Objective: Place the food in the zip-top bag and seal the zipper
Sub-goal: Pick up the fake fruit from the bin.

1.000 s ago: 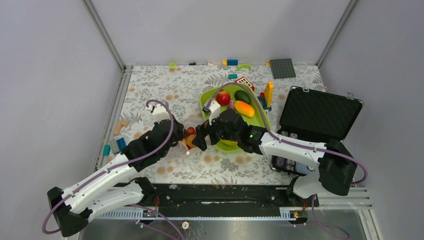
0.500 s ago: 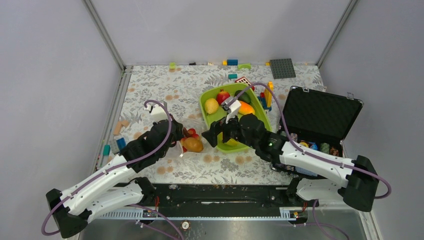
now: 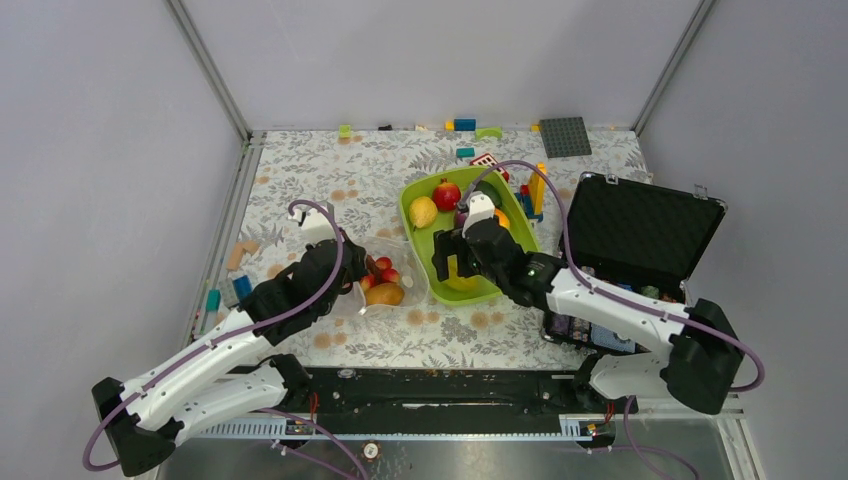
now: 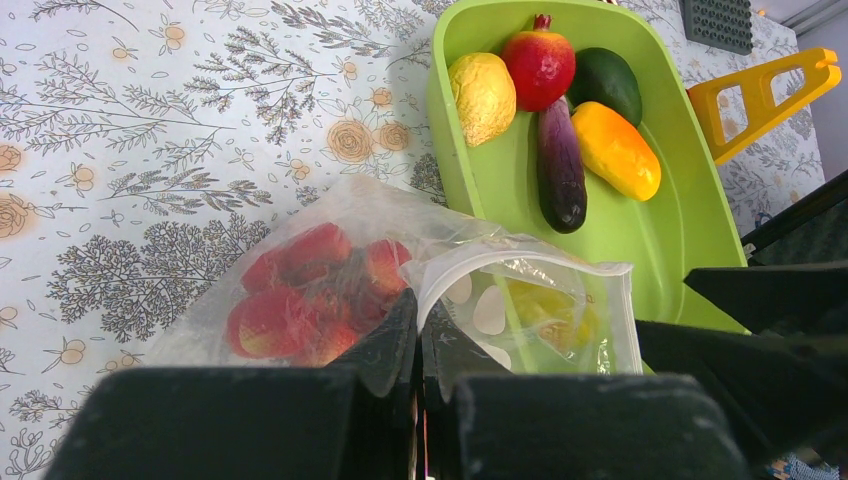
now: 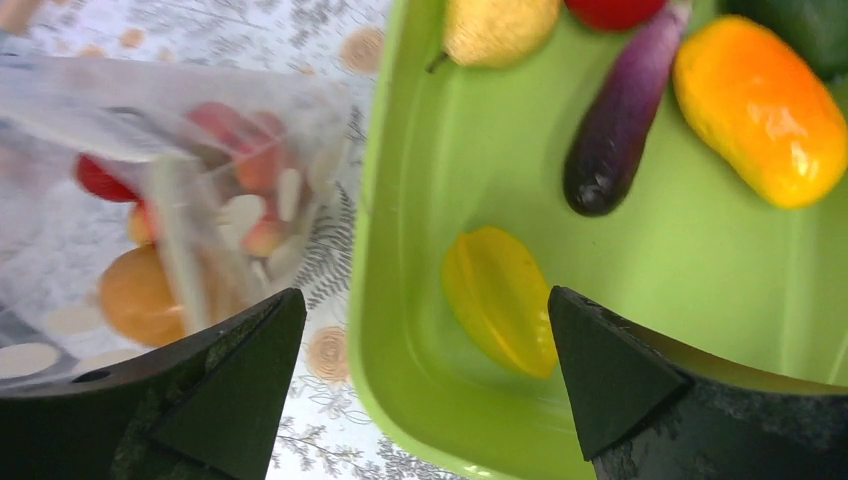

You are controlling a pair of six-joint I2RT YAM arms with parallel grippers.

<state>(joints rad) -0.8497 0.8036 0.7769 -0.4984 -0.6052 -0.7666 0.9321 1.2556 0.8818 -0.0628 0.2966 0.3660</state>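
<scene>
The clear dotted zip-top bag (image 3: 388, 275) lies left of the lime tray (image 3: 408, 205), with red fruits (image 4: 300, 290) and a brown kiwi (image 5: 140, 295) inside. My left gripper (image 4: 418, 330) is shut on the bag's mouth edge (image 4: 470, 262) and holds it open towards the tray. My right gripper (image 5: 424, 292) is open and empty above the tray's near left corner, over the yellow starfruit (image 5: 500, 297). Lemon (image 4: 482, 83), red pomegranate (image 4: 540, 62) and purple eggplant (image 4: 562, 165) lie in the tray. The zipper strip is not told apart.
An orange-yellow fruit (image 4: 617, 150) and a dark green one (image 4: 607, 82) also lie in the tray. An open black case (image 3: 640, 230) stands right of it. Building blocks (image 3: 538, 188) and a grey baseplate (image 3: 565, 137) are behind, more blocks (image 3: 240, 255) at the left edge.
My right gripper has drawn back from the bag's mouth to the right, over the tray. The kiwi now lies in the bag. The left gripper keeps its hold.
</scene>
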